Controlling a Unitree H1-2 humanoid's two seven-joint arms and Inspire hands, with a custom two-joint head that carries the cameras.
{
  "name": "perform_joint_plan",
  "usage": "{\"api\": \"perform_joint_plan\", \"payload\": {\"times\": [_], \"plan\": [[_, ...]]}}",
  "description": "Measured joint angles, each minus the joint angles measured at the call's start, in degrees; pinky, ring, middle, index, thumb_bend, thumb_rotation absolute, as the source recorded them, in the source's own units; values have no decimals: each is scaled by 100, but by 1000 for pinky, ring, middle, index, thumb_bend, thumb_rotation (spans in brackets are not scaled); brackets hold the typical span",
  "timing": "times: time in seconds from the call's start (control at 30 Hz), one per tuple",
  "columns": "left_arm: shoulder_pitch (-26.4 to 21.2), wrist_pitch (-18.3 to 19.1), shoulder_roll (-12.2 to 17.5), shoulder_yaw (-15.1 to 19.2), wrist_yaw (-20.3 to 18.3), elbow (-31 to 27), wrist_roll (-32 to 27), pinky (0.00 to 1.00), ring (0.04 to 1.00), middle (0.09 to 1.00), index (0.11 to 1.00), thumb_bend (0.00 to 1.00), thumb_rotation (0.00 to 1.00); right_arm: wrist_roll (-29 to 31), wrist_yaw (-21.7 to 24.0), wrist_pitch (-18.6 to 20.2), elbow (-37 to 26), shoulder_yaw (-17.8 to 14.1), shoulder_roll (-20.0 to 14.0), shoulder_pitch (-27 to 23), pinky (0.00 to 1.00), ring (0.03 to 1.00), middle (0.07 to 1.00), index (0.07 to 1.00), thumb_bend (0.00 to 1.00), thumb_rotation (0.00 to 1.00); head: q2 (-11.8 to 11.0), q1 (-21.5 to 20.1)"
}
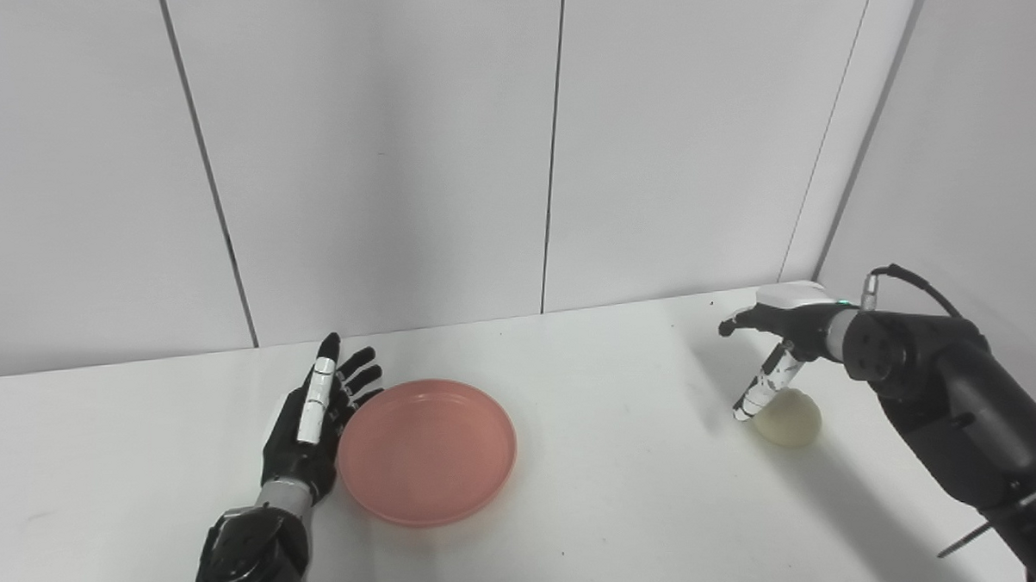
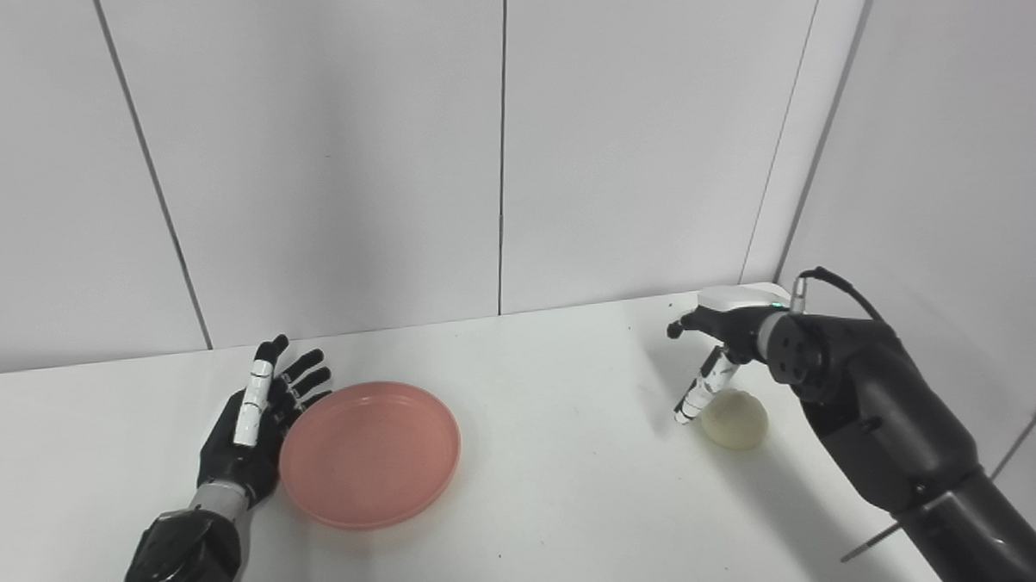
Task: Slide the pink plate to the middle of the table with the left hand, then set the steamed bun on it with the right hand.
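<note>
**Pink plate beside the left hand, bun under the right**

Where the white table (image 1: 611,494) spreads out before the robot, a round pink plate (image 1: 427,451) lies flat, somewhat left of the middle. It holds nothing. Pressed against its left rim is the left hand (image 1: 312,427), standing on edge with the palm facing the plate; its black fingers (image 1: 359,376) are straight and slightly spread, holding nothing, and the white-banded thumb points away toward the wall.

Well apart from the plate, toward the right side of the table, sits the steamed bun (image 1: 789,417), a pale, smooth dome resting directly on the tabletop. The right hand (image 1: 782,333) hangs just above it (palm downward, wrist bent), with one white-and-black digit reaching down to the bun's left side. Whether it touches the bun cannot be told. A black finger stretches out to the left; the others are hidden behind the hand, so their spread cannot be judged.

Plain grey wall panels (image 1: 375,158) rise behind the table.
</note>
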Motion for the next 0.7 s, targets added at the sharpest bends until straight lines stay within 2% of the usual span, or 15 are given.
{"api": "perform_joint_plan", "payload": {"times": [0.17,0.43,0.7], "plan": [[-13,-1,0,-12,-1,20,1,760,835,854,1000,726,830,-4,-105,-60,261,152,-4,-3,780,923,930,854,1000,309,0,0],[-16,-2,0,-59,-3,25,39,761,842,859,999,741,844,-10,-193,-147,772,372,-99,-80,736,902,957,874,1000,354,18,26],[-26,-36,1,-59,-8,60,104,758,844,858,994,741,843,-58,-243,-348,1127,571,-199,-221,776,916,947,860,1000,353,18,26]]}}
